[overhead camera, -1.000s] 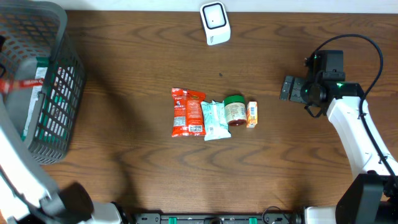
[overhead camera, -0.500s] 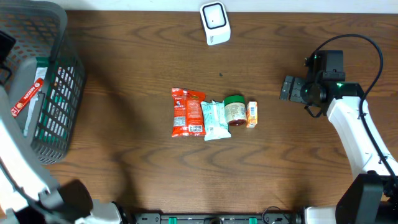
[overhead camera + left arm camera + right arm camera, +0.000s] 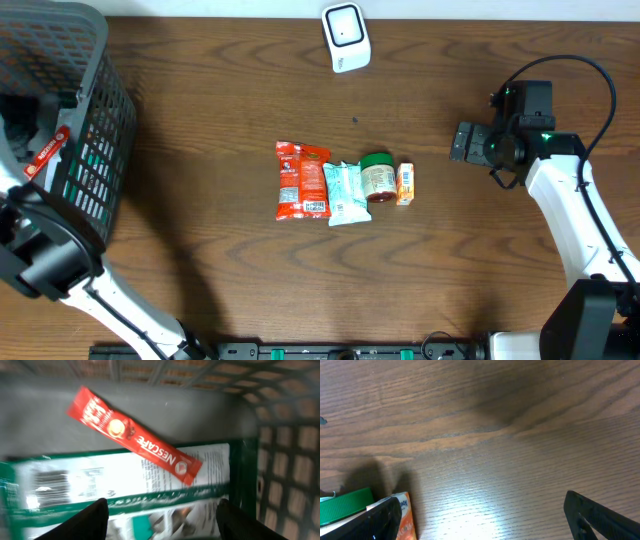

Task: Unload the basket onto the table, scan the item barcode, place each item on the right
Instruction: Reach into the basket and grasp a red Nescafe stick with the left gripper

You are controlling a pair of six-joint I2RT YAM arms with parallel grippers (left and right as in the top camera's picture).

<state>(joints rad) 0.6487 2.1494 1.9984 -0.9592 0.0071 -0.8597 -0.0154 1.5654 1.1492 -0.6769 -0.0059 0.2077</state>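
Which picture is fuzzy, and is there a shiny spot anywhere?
Left wrist view: fuzzy, the green-and-white packet is smeared, though the name on the red Nescafe stick is readable. Right wrist view: a bright shine on the table, with dark shadow above it. Overhead view: sharp and evenly lit.

Four groceries lined up on the wooden table (image 3: 200, 280): one red snack packet (image 3: 300, 180), one pale teal pouch (image 3: 345, 193), one green-lidded jar (image 3: 378, 177), one small orange carton (image 3: 405, 185). Also one white scanner (image 3: 346, 38) and one grey plastic basket (image 3: 110, 110) holding one red Nescafe stick (image 3: 135, 435) and one green-and-white packet (image 3: 75, 477).
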